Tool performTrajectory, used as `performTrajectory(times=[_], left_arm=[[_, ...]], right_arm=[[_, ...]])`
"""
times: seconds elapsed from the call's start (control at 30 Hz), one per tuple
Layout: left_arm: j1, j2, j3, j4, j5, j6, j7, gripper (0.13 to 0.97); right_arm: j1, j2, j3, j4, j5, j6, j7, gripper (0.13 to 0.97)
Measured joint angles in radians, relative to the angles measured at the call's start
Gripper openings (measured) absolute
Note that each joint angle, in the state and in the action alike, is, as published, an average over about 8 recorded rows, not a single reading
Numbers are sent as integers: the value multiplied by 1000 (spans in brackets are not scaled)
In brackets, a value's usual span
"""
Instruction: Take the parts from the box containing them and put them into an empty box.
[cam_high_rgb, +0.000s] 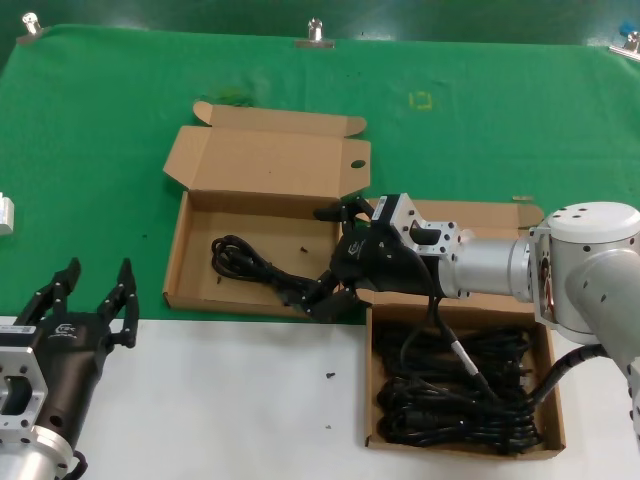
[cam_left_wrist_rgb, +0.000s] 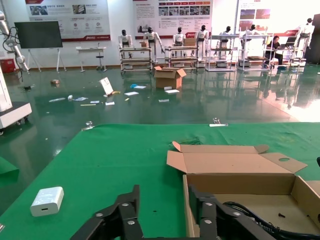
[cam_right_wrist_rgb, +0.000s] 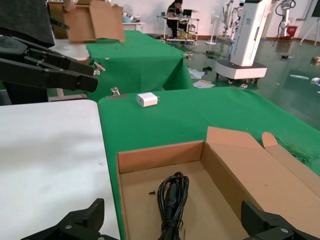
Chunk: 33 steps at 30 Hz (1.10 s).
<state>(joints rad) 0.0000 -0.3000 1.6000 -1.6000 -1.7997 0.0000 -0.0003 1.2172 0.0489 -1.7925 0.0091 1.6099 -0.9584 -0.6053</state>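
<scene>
Head view: right claw spread over the left box, one cord on its floor.
Left claw waits spread at lower left; more cords fill the lower-right box.

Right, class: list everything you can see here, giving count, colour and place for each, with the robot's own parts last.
Empty box: one, brown, lid open, on green cloth, left; holds one cord.
Cord: one, black, on that box's floor.
Box containing them: one, brown, right.
Parts: many, black, piled in it.
White block: one, on cloth, far left.
Clips: three, silver, at cloth's far edge.
Left gripper: black, open, near left.
Right gripper: black, open, over left box's right edge.
</scene>
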Motion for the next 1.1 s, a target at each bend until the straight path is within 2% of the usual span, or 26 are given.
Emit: performTrajectory(times=[0.1,0.37,0.5,0.77,1.1], left_arm=[[0,0,0,0,0,0,0,361],[0,0,0,0,0,0,0,565],[0,0,0,0,0,0,0,565],[0,0,0,0,0,0,0,762],[0,0,0,0,0,0,0,893]], right_arm=[[-14,3,2,18,2,11,7,930],[-107,22,17,139,17,84,53,963],[-168,35,27,220,26,132,84,964],[-298,61,47,389,46,234,148,966],[-462,95,73,604,72,364,230,966]])
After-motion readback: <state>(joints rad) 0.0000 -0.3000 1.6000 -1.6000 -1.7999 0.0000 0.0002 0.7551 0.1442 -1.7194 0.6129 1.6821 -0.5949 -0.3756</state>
